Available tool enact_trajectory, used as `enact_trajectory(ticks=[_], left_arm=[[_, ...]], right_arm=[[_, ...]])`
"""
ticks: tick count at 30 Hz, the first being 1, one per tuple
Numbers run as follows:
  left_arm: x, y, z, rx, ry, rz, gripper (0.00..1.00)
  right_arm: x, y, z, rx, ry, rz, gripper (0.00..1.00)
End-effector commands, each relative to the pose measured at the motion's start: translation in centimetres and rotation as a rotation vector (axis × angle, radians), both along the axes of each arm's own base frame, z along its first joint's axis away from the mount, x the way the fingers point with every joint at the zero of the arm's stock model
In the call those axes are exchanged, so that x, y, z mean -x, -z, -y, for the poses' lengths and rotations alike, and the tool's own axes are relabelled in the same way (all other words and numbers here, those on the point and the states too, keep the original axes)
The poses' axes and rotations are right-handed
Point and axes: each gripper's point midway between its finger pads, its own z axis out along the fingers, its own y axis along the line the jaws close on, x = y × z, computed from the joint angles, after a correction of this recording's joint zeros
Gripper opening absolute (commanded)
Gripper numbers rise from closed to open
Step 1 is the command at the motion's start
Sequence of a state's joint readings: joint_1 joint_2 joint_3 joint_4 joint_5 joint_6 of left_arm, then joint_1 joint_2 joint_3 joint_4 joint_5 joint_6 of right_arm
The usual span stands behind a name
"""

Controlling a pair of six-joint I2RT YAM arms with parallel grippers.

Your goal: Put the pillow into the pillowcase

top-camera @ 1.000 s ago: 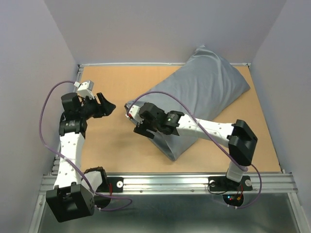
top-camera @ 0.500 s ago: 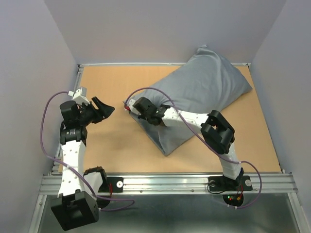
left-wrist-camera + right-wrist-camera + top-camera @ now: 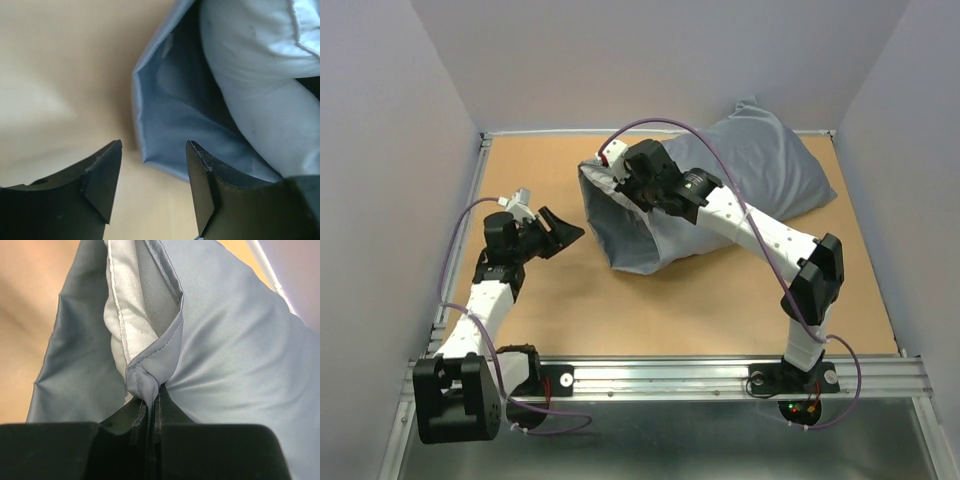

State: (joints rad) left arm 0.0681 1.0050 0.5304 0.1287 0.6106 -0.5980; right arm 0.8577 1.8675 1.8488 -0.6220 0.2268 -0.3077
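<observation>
While the right gripper (image 3: 152,407) pinched the hem of the pillowcase (image 3: 760,170) tight at its open end, the mouth of the sack gaped wide. The pillow (image 3: 250,65) sat inside, and its pale end showed in the opening. The cloth hid how deep it went, but the far end looked stuffed full. The left gripper (image 3: 153,147) hung just beside the mouth, jaws apart, holding nothing. The bundle lay toward the back right of the table (image 3: 720,300).
</observation>
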Motion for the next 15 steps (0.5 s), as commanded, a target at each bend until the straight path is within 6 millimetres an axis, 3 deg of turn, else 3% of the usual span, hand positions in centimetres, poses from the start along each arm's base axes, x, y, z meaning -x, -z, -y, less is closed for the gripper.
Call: enact_trajectory(ticks=[1, 6, 9, 10, 11, 12, 13, 15], left_arm=[[-2.4, -3.8, 3.2, 0.035, 0.040, 0.188, 0.66], [-3.3, -3.3, 6.5, 0.027, 0.095, 0.169, 0.65], [-4.8, -2.1, 7.8, -0.014, 0.068, 0.154, 0.64], [-5.7, -0.8, 7.8, -0.046, 0.039, 0.135, 0.64], [-6.5, -1.2, 8.0, -0.056, 0.028, 0.146, 0.64], [-7.0, -0.6, 8.4, -0.080, 0.022, 0.137, 0.64], [-7.5, 1.5, 8.1, -0.119, -0.002, 0.079, 0.64], [-9.5, 3.5, 7.4, -0.195, -0.074, 0.043, 0.64]], right_arm=[[1.7, -2.4, -1.4, -0.124, -0.034, -0.035, 0.01], [1.8, -4.2, -2.5, -0.205, -0.033, -0.062, 0.00], [2.3, -5.4, -3.1, -0.262, -0.043, -0.086, 0.01], [2.6, -5.5, -3.3, -0.284, -0.050, -0.105, 0.01], [2.8, -5.8, -3.4, -0.298, -0.052, -0.113, 0.01], [2.9, -5.7, -3.5, -0.305, -0.054, -0.124, 0.01], [3.1, -5.7, -3.7, -0.315, -0.057, -0.135, 0.01], [3.4, -5.5, -4.3, -0.346, -0.073, -0.176, 0.01]])
